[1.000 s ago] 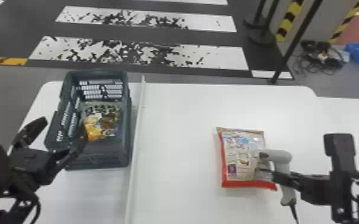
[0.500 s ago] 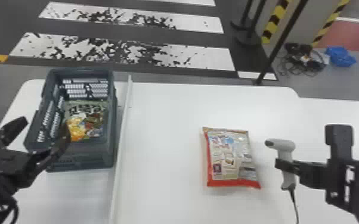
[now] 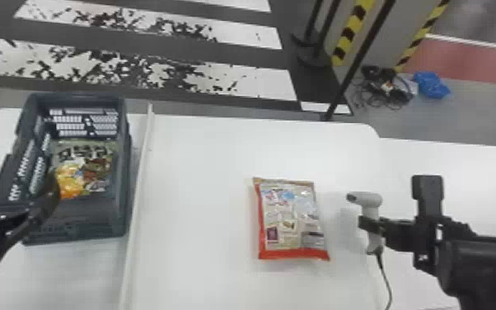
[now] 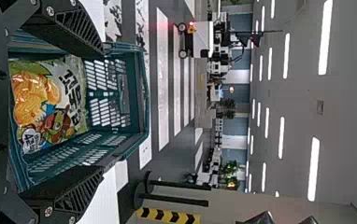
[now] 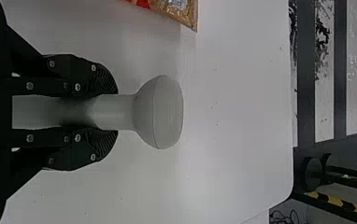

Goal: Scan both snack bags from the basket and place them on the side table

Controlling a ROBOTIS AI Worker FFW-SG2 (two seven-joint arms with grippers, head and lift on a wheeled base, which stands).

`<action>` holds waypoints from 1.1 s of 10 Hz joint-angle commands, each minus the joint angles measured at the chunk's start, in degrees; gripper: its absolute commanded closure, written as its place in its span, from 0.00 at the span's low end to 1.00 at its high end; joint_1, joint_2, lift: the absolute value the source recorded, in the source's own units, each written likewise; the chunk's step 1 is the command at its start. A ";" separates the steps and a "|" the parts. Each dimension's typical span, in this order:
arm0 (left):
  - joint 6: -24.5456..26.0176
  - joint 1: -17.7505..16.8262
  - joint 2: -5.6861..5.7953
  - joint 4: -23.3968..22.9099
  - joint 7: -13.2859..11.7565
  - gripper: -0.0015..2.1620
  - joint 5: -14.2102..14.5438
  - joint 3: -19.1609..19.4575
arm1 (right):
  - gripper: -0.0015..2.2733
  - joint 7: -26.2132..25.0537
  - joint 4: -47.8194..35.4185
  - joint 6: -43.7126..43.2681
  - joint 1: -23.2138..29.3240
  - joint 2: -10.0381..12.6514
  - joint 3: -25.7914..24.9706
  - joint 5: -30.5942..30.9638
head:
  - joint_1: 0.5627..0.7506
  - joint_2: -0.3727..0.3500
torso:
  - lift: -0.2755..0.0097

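My left gripper (image 3: 18, 185) stands open at the near left of the basket (image 3: 121, 206). One snack bag (image 3: 84, 165) lies inside the basket. In the left wrist view, the open left gripper (image 4: 103, 114) has the basket (image 4: 141, 93) and the green-and-orange bag (image 4: 50, 102) between its fingers. My right gripper (image 3: 370, 224) is shut on the grip of a white scanner (image 3: 370, 199), right of the red-edged snack bag (image 3: 290, 218) lying flat on the table. In the right wrist view, the right gripper (image 5: 113, 112) holds the scanner (image 5: 160, 112) between both fingers; the red-edged bag's corner (image 5: 181, 11) is close by.
A raised white strip (image 3: 140, 185) runs along the table (image 3: 202, 206) between basket and red-edged bag. The scanner's cable (image 3: 386, 280) hangs toward the near edge. Another white surface (image 3: 482, 177) adjoins at the right. Black poles stand on the floor behind.
The head view has swung right, shifting table and basket leftward. The right gripper with the scanner has moved away from over the red-edged bag to its right.
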 commanded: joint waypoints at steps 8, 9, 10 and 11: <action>0.00 0.09 -0.04 0.00 0.00 0.07 0.00 0.00 | 0.02 -0.44 4.34 -3.23 -0.85 -0.42 1.48 1.09 | 0.70 0.20 | 0.70; 0.18 0.18 -0.04 0.00 0.00 0.07 0.00 0.00 | 0.02 -0.70 1.53 -2.53 0.38 -0.15 0.69 0.74 | 0.70 0.20 | 0.70; 0.18 0.18 -0.04 0.00 0.00 0.07 0.00 0.09 | 0.02 -0.97 -2.25 -0.60 1.96 0.46 -0.45 -1.02 | 0.70 0.20 | 0.70; 0.18 0.18 -0.04 -0.09 0.00 0.07 0.00 0.09 | 0.02 -0.97 -5.86 1.69 3.37 1.34 -2.12 -4.10 | 0.70 0.20 | 0.70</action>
